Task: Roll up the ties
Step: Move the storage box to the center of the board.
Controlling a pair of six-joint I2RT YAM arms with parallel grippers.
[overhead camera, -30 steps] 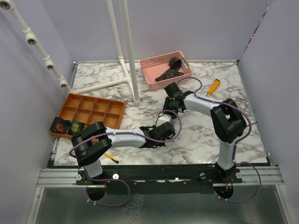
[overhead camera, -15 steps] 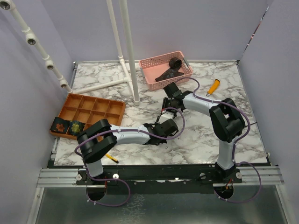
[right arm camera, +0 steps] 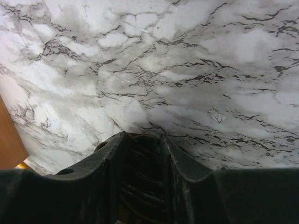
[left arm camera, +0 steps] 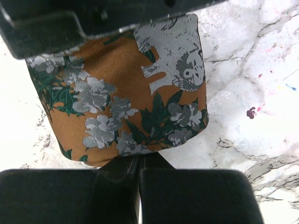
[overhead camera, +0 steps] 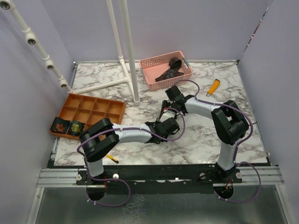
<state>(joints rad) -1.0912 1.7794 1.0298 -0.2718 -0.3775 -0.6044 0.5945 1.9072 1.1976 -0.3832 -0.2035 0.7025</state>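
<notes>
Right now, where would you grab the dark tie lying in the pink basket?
Probably take the tie by its bunched, raised far end, coming straight down: the basket walls block any side approach, and its flat end hugs the floor.

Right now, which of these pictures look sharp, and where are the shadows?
Left wrist view: the tie is sharp down to its weave, the jaws a dark blur. Right wrist view: the table is crisp, the jaws shading it ahead. Top external view: even light, soft shadows, no glare.
</notes>
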